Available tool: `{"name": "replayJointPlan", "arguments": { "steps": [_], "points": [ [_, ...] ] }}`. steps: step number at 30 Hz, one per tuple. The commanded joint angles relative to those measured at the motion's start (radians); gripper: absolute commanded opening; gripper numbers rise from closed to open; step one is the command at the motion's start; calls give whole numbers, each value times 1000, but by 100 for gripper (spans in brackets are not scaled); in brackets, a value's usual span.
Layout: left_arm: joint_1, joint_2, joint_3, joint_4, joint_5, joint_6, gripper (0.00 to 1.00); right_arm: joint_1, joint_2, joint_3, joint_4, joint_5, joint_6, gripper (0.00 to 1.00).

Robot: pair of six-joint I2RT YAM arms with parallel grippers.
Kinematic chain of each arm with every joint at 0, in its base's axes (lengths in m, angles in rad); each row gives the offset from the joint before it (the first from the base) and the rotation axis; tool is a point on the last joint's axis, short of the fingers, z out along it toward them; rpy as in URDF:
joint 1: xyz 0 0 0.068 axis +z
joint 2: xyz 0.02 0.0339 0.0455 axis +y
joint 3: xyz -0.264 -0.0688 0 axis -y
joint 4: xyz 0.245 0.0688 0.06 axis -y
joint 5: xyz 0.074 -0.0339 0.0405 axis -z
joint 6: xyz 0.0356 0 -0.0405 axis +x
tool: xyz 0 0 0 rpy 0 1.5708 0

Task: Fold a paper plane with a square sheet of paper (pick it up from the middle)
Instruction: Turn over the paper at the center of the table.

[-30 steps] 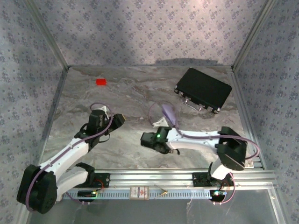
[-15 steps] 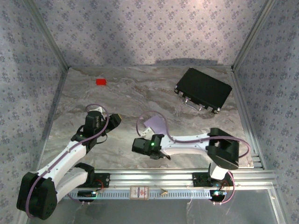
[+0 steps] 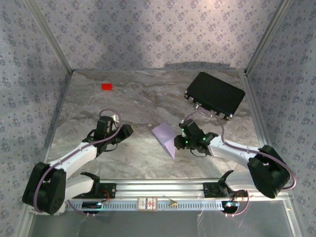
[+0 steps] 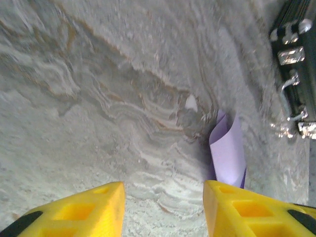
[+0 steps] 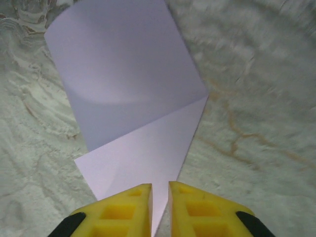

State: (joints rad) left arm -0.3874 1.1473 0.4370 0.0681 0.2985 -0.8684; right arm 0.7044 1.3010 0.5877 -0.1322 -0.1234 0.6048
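Hovering, apparently, over the near part of the square sheet of paper [image 5: 123, 84] lying half-folded on the table [image 3: 98, 103], right gripper [image 5: 160, 190] nearly closed; left gripper [image 4: 163, 197] spread, empty, nearby. Risking a skewed crease or tear if gripped and dragged from there.

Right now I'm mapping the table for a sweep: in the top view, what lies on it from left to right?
red block → left gripper → lilac paper → black case
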Motion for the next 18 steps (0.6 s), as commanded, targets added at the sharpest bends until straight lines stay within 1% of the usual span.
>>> {"name": "replayJointPlan", "arguments": {
  "steps": [1,5,11,15,18],
  "points": [
    [-23,43,39,61,70,-13,45,-38,57,-7,161,-224,56,15],
    [-42,95,53,78,72,-23,44,-51,158,-12,252,-281,105,11],
    [-45,119,59,73,72,-26,44,-50,250,-12,293,-267,175,11],
    [-45,128,59,78,71,-24,44,-28,275,-29,264,-163,269,12],
    [-45,141,64,87,79,-27,44,-19,289,-100,331,-84,464,12]
  ]
}}
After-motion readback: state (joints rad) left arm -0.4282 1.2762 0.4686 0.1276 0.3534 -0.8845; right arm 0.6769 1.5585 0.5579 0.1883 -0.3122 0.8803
